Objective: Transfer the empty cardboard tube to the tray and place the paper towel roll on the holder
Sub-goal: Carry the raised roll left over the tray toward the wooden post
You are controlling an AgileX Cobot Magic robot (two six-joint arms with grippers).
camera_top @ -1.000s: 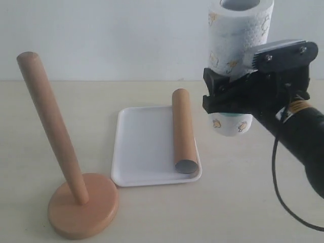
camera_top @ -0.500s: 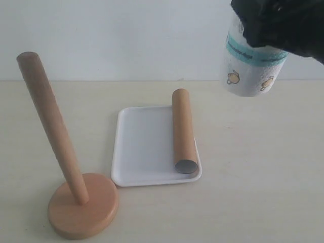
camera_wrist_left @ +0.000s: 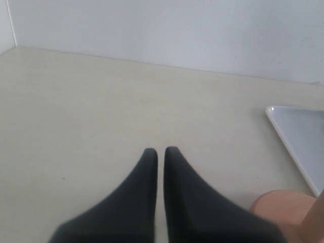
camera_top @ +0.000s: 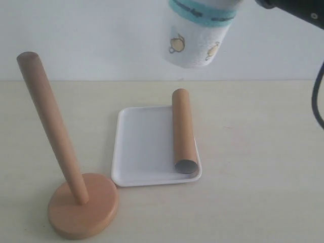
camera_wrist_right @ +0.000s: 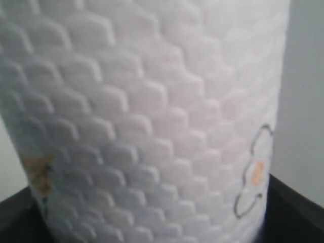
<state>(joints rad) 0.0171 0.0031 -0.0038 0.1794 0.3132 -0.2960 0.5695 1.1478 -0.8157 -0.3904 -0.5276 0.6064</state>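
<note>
The paper towel roll (camera_top: 198, 31) hangs high in the air, tilted, above the far end of the tray (camera_top: 144, 147). My right gripper (camera_wrist_right: 152, 220) is shut on it; the white embossed roll (camera_wrist_right: 152, 116) fills the right wrist view, with a black finger (camera_wrist_right: 293, 205) at its side. In the exterior view the gripper is above the frame's top edge. The empty cardboard tube (camera_top: 183, 130) lies lengthwise in the tray along its right rim. The wooden holder (camera_top: 53, 136) stands at the front left, its dowel bare. My left gripper (camera_wrist_left: 160, 151) is shut and empty, well above the table to the left of the holder.
The right arm (camera_top: 296, 7) and its black cable (camera_top: 318, 101) cross the upper right corner. A corner of the tray (camera_wrist_left: 298, 134) shows in the left wrist view. A white wall backs the beige table (camera_top: 253, 152).
The right gripper has carried the roll up and to the left, from the right side of the table to above the tray's far end. The tube, tray, holder and left gripper have not moved.
</note>
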